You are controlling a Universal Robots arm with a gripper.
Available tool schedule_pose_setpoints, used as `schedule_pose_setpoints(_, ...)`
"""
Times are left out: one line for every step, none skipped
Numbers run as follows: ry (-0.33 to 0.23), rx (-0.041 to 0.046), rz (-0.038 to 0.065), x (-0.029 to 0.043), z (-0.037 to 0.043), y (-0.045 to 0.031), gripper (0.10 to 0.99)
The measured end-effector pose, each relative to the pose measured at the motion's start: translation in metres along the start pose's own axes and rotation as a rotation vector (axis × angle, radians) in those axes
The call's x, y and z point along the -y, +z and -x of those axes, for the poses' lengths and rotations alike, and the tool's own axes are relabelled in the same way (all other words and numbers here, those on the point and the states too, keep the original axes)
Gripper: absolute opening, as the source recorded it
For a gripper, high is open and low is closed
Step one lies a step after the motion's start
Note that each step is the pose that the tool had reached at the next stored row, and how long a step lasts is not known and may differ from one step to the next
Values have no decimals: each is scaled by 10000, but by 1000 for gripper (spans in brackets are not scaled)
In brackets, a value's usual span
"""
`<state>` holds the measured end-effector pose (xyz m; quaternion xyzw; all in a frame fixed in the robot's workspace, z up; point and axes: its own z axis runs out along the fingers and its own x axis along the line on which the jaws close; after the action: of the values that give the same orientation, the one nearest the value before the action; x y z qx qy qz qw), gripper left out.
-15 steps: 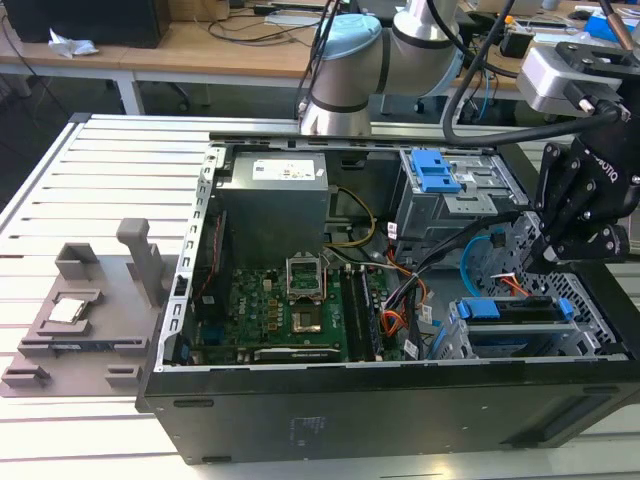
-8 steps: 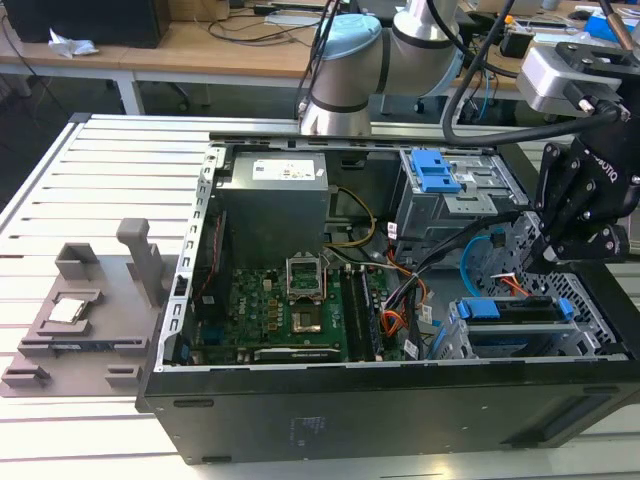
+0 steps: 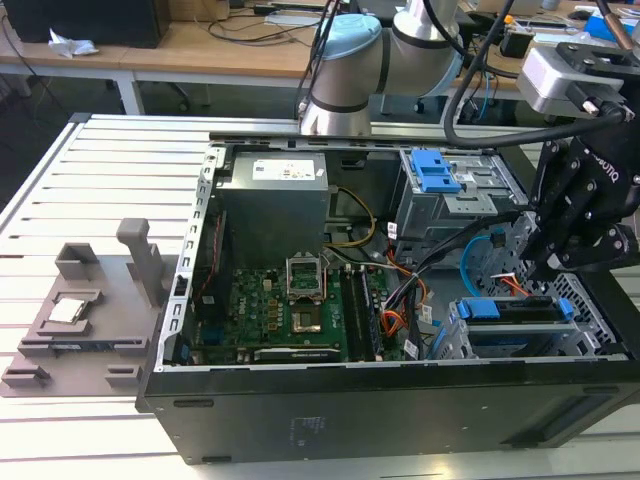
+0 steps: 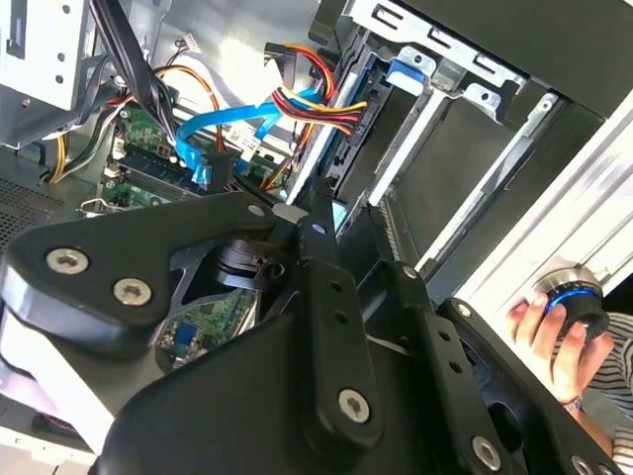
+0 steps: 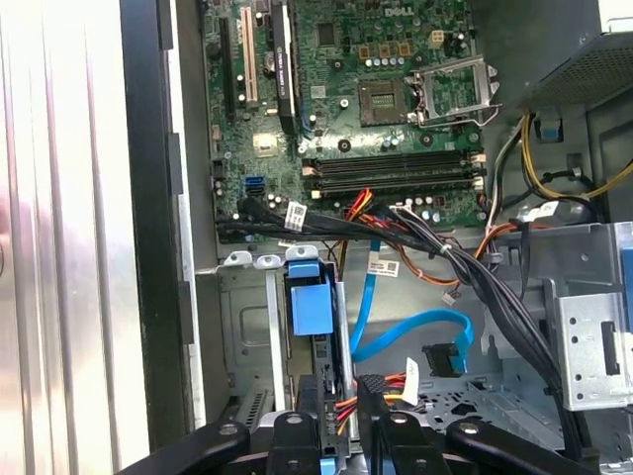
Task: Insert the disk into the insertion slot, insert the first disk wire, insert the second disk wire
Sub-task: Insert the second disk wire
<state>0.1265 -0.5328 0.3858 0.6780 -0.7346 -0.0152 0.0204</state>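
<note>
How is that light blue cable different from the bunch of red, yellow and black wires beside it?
The light blue cable is one flat band of a single colour, while the red, yellow and black wire bundle is several thin separate strands. The cable sweeps round in a wide loop to a dark plug; the bundle runs short and nearly straight. Both are flexible leads inside the open computer case.

A robotics laboratory or workshop is indicated: an open black desktop computer case (image 3: 300, 420) is laid on a slotted aluminium table (image 3: 100, 180), a silver robot arm with light blue joint caps (image 3: 345, 60) is seen behind it, and cable-strewn wooden workbenches (image 3: 200, 45) are ranged beyond.
</note>
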Motion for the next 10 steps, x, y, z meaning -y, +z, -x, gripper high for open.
schedule_pose_setpoints(0, -3, 0, -1, 0, -11, 302)
schedule_pose_setpoints(0, -2, 0, -2, -1, -28, 302)
schedule_pose_setpoints(0, 0, 0, -2, -1, -31, 302)
schedule_pose_setpoints(0, 0, 0, -2, -1, -33, 302)
schedule_pose_setpoints(0, -3, 0, -2, -1, -40, 302)
schedule_pose_setpoints(0, -3, 0, -2, -1, -45, 302)
schedule_pose_setpoints(0, -3, 0, -3, -1, -53, 302)
schedule_pose_setpoints(1, -3, 0, -4, -1, -74, 302)
schedule_pose_setpoints(1, -1, 0, -4, -1, -90, 302)
schedule_pose_setpoints(0, -2, 0, -4, -1, -95, 302)
